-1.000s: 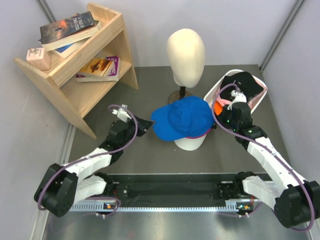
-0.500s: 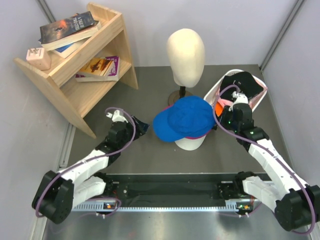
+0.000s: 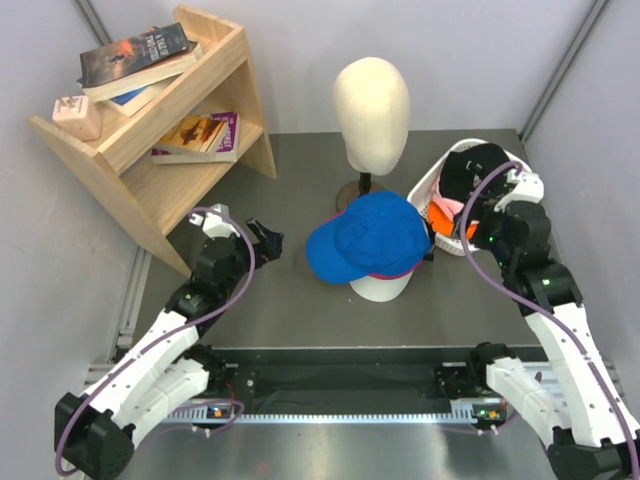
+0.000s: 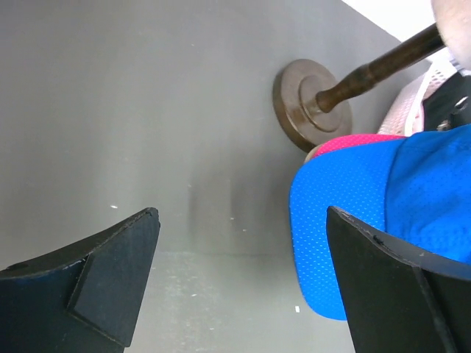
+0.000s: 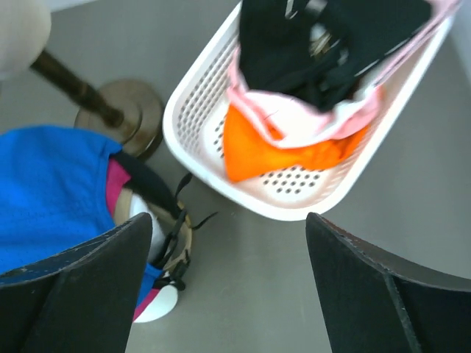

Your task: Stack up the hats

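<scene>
Nearest the arm bases, the left gripper (image 4: pixel 243 213) hovers well above the bare grey tabletop (image 3: pixel 300 300), to the left of the hat stack. Its jaws stand wide apart with nothing between them. The right gripper (image 5: pixel 229 220) hangs on the other side, over the near edge of the basket; its jaws are also spread and empty.

Between the two grippers sits the stack of hats. A blue fabric brimmed cap (image 3: pixel 368 236) lies on top, its brim pointing towards the left arm. A magenta cap (image 3: pixel 398 270) shows as a thin edge just beneath it. Under that, the right wrist view catches a tan band with black straps (image 5: pixel 176 246), and a white rounded piece (image 3: pixel 380 288) rests on the table at the bottom.

Just right of the stack and a little farther back stands a white slatted plastic basket (image 5: pixel 193 110). Inside it lie an orange bucket hat (image 5: pixel 280 151), a light pink cap (image 5: pixel 294 118) over it, and a black cap (image 5: pixel 324 44) towards the far end.

Behind the stack rises a cream egg-shaped mannequin head (image 3: pixel 371 105) on a dark rod with a round brown base (image 4: pixel 309 103). At the far left stands a pale wooden shelf (image 3: pixel 200 160) holding books.
</scene>
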Tool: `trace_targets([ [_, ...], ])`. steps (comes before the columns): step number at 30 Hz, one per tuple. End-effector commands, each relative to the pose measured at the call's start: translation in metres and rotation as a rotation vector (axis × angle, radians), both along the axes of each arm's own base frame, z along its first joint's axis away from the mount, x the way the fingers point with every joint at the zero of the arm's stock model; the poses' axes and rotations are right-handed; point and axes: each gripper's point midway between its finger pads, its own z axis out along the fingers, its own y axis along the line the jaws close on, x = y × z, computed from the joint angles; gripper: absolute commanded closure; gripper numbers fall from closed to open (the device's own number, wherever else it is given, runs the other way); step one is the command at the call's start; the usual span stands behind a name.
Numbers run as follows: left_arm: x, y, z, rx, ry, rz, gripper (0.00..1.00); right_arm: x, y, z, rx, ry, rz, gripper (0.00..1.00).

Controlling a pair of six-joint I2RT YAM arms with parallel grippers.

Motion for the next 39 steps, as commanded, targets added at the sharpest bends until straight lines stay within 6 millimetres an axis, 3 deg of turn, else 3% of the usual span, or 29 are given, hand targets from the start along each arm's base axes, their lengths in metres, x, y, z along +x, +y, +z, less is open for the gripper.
trace_targets([
  [1, 0.002, 0.010, 0.013, 0.102, -0.033, 0.002, 0.01, 0.001, -0.033, 0.036, -0.084, -0.057, -0.130, 0.15],
  [5, 0.007, 0.011, 0.011, 0.147, -0.061, -0.006, 0.01, 0.032, -0.036, 0.055, -0.104, -0.100, -0.153, 0.15],
  [7, 0.009, 0.011, 0.006, 0.156, -0.068, -0.006, 0.01, 0.054, -0.035, 0.054, -0.120, -0.084, -0.155, 0.15],
  [13, 0.014, 0.016, -0.003, 0.171, -0.098, 0.022, 0.01, 0.141, -0.031, 0.043, -0.162, -0.065, -0.153, 0.15],
  [14, 0.014, 0.016, -0.004, 0.176, -0.098, 0.020, 0.01, 0.164, -0.030, 0.035, -0.167, -0.045, -0.158, 0.15],
  [16, 0.015, 0.015, -0.007, 0.176, -0.099, 0.017, 0.01, 0.187, -0.036, 0.025, -0.166, -0.022, -0.175, 0.17],
  [17, 0.015, 0.014, -0.008, 0.176, -0.101, 0.014, 0.01, 0.208, -0.037, 0.014, -0.167, -0.006, -0.175, 0.18],
  [23, 0.012, 0.012, -0.019, 0.178, -0.088, -0.006, 0.01, 0.280, -0.048, -0.037, -0.238, 0.053, -0.107, 0.20],
  [29, 0.011, 0.012, -0.027, 0.186, -0.072, -0.010, 0.01, 0.314, -0.046, -0.073, -0.322, 0.070, 0.007, 0.19],
  [34, 0.011, 0.013, -0.030, 0.193, -0.064, -0.007, 0.01, 0.319, -0.040, -0.095, -0.318, 0.102, 0.085, 0.23],
  [38, 0.011, 0.013, -0.032, 0.196, -0.058, -0.006, 0.01, 0.312, -0.052, -0.106, -0.328, 0.148, 0.027, 0.45],
  [39, 0.011, 0.013, -0.033, 0.198, -0.057, -0.007, 0.01, 0.310, -0.054, -0.108, -0.332, 0.157, 0.015, 0.64],
])
